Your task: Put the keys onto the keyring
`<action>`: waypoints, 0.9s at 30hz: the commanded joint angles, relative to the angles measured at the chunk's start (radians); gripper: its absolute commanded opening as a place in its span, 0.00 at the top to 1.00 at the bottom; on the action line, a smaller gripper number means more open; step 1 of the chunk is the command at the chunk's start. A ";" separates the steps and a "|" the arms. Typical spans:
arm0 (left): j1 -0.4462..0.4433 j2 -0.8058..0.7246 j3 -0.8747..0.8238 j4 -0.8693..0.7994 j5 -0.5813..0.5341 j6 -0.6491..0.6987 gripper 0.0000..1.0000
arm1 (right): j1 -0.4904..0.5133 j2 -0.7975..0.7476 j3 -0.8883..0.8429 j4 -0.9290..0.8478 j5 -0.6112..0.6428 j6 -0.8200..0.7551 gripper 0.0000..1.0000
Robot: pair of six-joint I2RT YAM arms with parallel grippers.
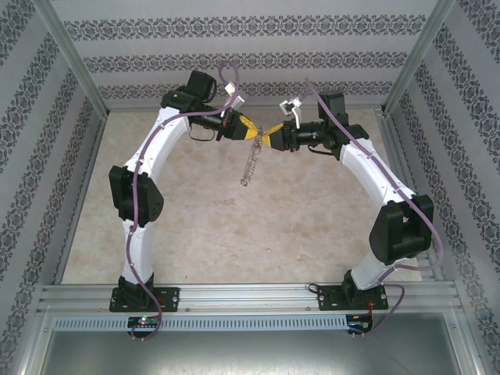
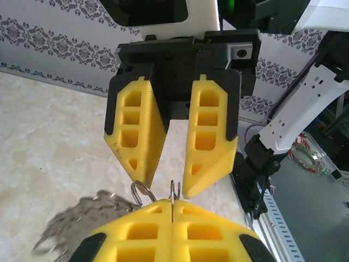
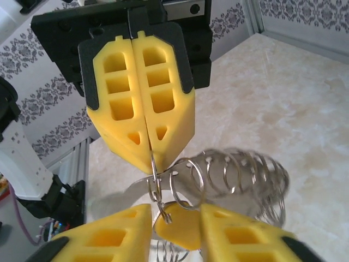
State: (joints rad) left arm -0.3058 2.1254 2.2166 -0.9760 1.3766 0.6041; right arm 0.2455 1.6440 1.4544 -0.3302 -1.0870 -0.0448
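Both arms meet in mid-air above the table. My left gripper is shut on a thin silvery loop of the keyring. The rest of the keyring hangs below as a string of small loops and is blurred in the left wrist view. Facing it, my right gripper is partly open and empty, with the key's yellow head beyond its fingertips. A small loop rests on top of that head, just under the left gripper's tips.
The beige marble-patterned tabletop lies below the hanging keyring. Patterned walls and metal posts enclose it on three sides. An aluminium rail with the arm bases runs along the near edge.
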 commanded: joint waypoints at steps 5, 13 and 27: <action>-0.001 -0.023 0.041 0.056 0.029 -0.017 1.00 | 0.045 0.024 -0.014 0.022 -0.066 0.002 0.97; -0.001 -0.023 0.041 0.057 0.030 -0.018 1.00 | 0.025 -0.005 -0.022 -0.010 -0.060 -0.014 0.64; -0.002 -0.024 0.041 0.061 0.035 -0.018 1.00 | -0.043 -0.071 -0.001 0.109 -0.059 0.118 0.66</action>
State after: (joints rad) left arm -0.3012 2.1254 2.2173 -0.9520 1.3655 0.5930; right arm 0.1879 1.5654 1.4315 -0.2699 -1.1187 0.0288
